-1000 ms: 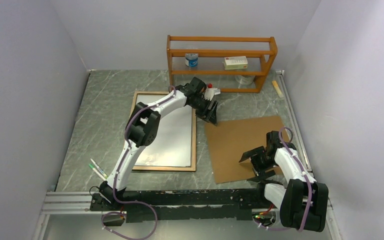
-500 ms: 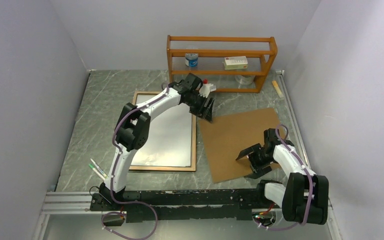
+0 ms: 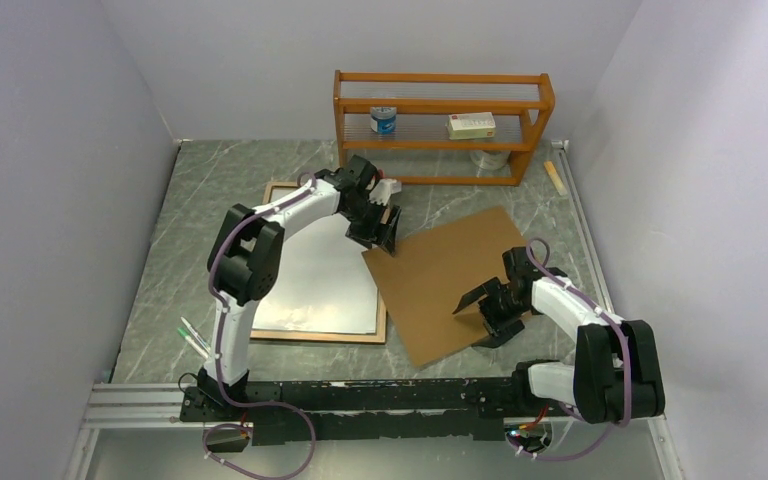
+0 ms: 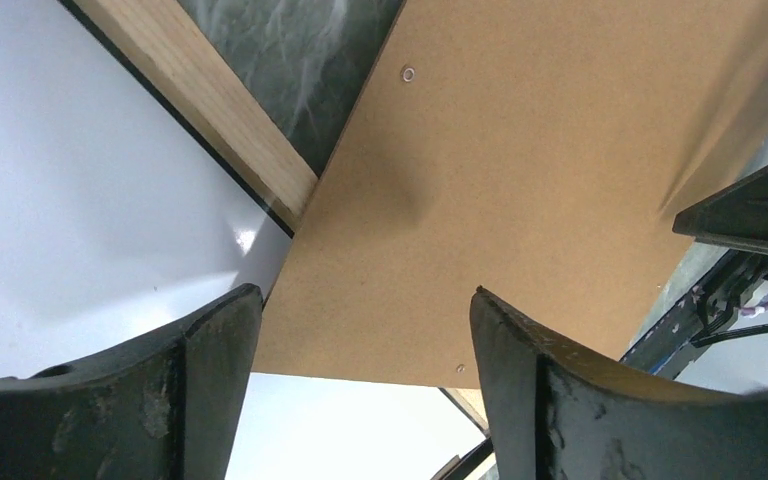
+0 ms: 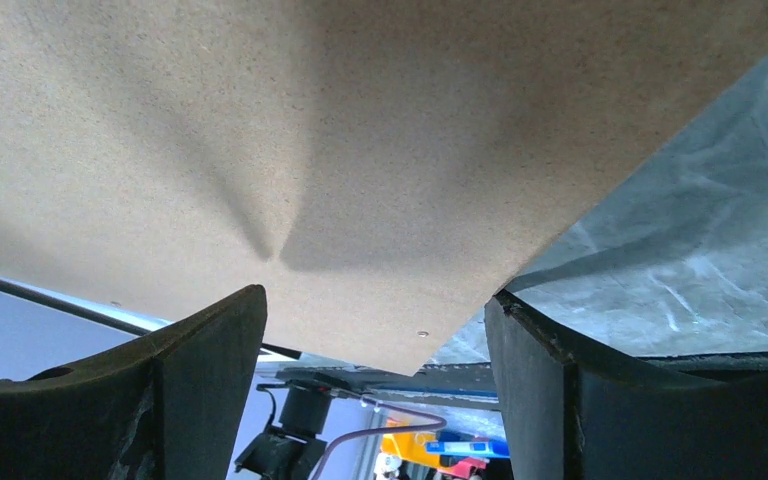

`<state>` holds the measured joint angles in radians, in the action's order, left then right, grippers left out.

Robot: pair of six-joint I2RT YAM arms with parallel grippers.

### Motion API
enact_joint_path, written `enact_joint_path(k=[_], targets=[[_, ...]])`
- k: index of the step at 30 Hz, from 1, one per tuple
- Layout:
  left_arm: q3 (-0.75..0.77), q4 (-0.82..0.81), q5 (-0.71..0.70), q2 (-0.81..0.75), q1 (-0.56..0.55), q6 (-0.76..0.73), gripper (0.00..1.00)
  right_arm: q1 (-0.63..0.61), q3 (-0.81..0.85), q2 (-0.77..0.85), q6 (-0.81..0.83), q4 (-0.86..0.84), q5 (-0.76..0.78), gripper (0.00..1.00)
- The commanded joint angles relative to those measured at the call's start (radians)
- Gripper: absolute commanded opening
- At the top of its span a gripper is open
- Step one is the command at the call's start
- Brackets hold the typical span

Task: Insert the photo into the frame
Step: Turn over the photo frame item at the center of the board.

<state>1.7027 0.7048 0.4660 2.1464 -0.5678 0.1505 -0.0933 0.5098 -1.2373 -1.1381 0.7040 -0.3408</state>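
The frame (image 3: 325, 337) lies on the table with its light wood back up. Inside it the photo (image 3: 320, 280) rests white side up. A brown cardboard backing sheet (image 3: 445, 280) lies skewed to the right, one edge overlapping the frame's right rail. My left gripper (image 3: 380, 228) is open over the sheet's far-left corner. In the left wrist view, the left gripper (image 4: 365, 295) spans cardboard (image 4: 520, 180), with the wood rail (image 4: 200, 100) and white photo back (image 4: 80, 220) beside it. My right gripper (image 3: 485, 310) is open over the sheet's near-right part; the right gripper (image 5: 378, 295) straddles its near edge.
An orange-brown shelf rack (image 3: 440, 125) at the back holds a can (image 3: 384, 120) and a small box (image 3: 471, 125). Pens (image 3: 195, 340) lie near the left arm's base. A pale stick (image 3: 556, 178) lies at the right wall. The metal rail (image 3: 360, 395) runs along the near edge.
The cardboard sheet has slid left and turned, and now overlaps the frame's right rail. Both grippers have moved left with it, jaws still wide.
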Motion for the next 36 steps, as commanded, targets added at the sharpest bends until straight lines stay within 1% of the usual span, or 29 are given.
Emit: enact_joint_path(k=[1, 4, 5, 8, 11, 15, 19, 22, 25, 28, 29, 31, 33, 35, 36], targets=[[-0.032, 0.058, 0.024, -0.086, 0.0, 0.094, 0.83, -0.008, 0.041, -0.001, -0.028, -0.247, 0.056, 0.82], [-0.066, 0.055, -0.009, -0.117, 0.055, 0.179, 0.91, -0.008, 0.043, -0.005, -0.008, -0.226, 0.084, 0.82], [-0.091, 0.044, -0.021, -0.137, 0.068, 0.207, 0.92, -0.008, 0.041, -0.007, -0.005, -0.222, 0.089, 0.83], [-0.19, -0.021, -0.032, -0.203, 0.1, 0.292, 0.93, -0.008, 0.033, -0.006, -0.004, -0.227, 0.091, 0.83], [-0.293, -0.115, -0.034, -0.26, 0.105, 0.342, 0.93, -0.008, 0.031, -0.006, -0.006, -0.23, 0.094, 0.83], [-0.358, -0.178, -0.077, -0.306, 0.108, 0.382, 0.93, -0.009, 0.035, -0.011, -0.005, -0.229, 0.098, 0.83], [-0.422, -0.243, -0.04, -0.328, 0.108, 0.454, 0.89, -0.008, 0.03, -0.009, -0.006, -0.232, 0.1, 0.82], [-0.51, -0.356, -0.002, -0.351, 0.108, 0.555, 0.87, -0.008, 0.024, -0.003, -0.009, -0.237, 0.099, 0.82], [-0.579, -0.452, -0.005, -0.362, 0.108, 0.645, 0.86, -0.008, 0.018, 0.007, -0.014, -0.243, 0.096, 0.81], [-0.675, -0.645, 0.018, -0.393, 0.108, 0.747, 0.83, -0.008, 0.011, 0.013, -0.014, -0.245, 0.093, 0.8], [-0.702, -0.739, 0.025, -0.401, 0.108, 0.773, 0.82, -0.008, 0.01, 0.016, -0.013, -0.246, 0.091, 0.8], [-0.737, -0.818, 0.031, -0.409, 0.108, 0.805, 0.79, -0.008, 0.004, 0.025, -0.013, -0.251, 0.088, 0.77], [-0.761, -0.87, 0.04, -0.408, 0.108, 0.831, 0.76, -0.008, -0.005, 0.033, -0.014, -0.261, 0.081, 0.73], [-0.793, -0.929, 0.051, -0.406, 0.109, 0.859, 0.7, -0.008, -0.011, 0.04, -0.011, -0.269, 0.072, 0.69], [-0.8, -0.945, 0.05, -0.403, 0.109, 0.871, 0.69, -0.008, -0.011, 0.043, -0.01, -0.271, 0.072, 0.68]])
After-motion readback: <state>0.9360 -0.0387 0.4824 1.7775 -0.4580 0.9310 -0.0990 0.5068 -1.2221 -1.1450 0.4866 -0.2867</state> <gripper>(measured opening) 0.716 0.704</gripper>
